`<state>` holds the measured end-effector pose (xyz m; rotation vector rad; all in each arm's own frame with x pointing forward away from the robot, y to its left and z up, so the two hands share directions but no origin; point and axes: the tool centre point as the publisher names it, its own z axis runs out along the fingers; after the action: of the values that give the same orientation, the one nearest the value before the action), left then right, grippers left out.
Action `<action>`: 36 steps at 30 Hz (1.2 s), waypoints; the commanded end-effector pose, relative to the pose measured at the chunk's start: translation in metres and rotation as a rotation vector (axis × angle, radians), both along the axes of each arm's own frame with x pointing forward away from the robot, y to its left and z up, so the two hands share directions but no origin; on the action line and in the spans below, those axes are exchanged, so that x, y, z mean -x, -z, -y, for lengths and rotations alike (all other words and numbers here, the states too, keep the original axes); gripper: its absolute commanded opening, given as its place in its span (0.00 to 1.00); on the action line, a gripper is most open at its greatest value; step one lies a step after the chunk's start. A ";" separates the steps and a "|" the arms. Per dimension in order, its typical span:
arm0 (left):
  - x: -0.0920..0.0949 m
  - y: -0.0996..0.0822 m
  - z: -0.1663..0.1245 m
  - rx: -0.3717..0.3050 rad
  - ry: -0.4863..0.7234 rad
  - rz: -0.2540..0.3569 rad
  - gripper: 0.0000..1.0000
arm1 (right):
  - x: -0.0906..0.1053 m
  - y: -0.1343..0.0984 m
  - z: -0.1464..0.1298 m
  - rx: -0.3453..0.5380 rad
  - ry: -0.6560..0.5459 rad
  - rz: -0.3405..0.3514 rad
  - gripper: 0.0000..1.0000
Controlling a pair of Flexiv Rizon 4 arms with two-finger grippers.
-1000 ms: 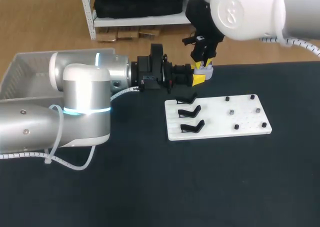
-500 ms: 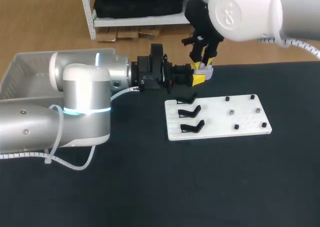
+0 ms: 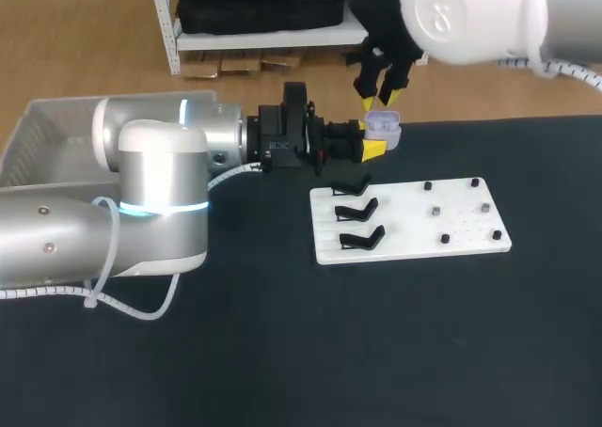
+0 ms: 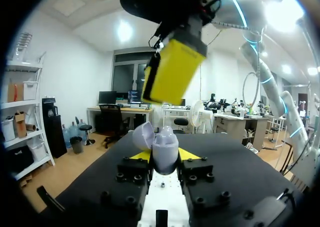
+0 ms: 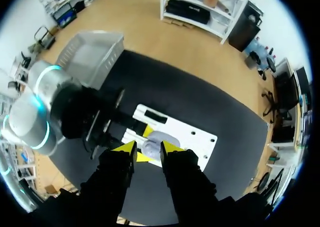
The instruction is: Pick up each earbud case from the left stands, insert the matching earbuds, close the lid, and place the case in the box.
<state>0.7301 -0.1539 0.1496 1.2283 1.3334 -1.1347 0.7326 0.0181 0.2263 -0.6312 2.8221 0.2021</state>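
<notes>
Case: the lavender case (image 3: 383, 123) is clamped in the left gripper (image 3: 369, 137) near the far edge of the table (image 3: 282, 352), with its lid up.
Right gripper: the right gripper (image 3: 377, 99) hangs just above the case, its fingers a little apart with nothing between them.
Hidden: not the case's inside; pale earbuds show in it.
Change: the right gripper has lifted off the case since a second ago; the left arm is unmoved.
Surfaces: the case is smooth and rounded; a flat white board (image 3: 414, 229) carries three black stands (image 3: 358, 209); a slatted pale box (image 3: 38, 135) sits far left.
</notes>
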 end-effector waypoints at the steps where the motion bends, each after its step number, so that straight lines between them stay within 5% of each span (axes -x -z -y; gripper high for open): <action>1: 0.000 0.001 0.000 0.003 -0.001 0.002 0.00 | -0.013 0.003 0.006 -0.021 0.050 0.022 0.35; 5: 0.000 0.001 0.000 0.003 -0.001 0.002 0.00 | -0.036 0.013 0.010 -0.029 0.099 0.030 0.42; 12: 0.000 0.001 0.000 0.003 -0.001 0.002 0.00 | -0.056 0.038 0.023 -0.010 0.169 0.001 0.37; 28: 0.000 0.001 0.000 0.003 -0.001 0.002 0.00 | -0.018 0.046 0.036 -0.005 0.187 -0.038 0.37; 36: 0.000 0.001 0.000 0.003 -0.001 0.002 0.00 | -0.015 0.043 0.035 -0.042 0.224 -0.023 0.36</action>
<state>0.7301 -0.1539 0.1496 1.2283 1.3334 -1.1349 0.7548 -0.0111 0.1794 -0.3210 2.9021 0.2141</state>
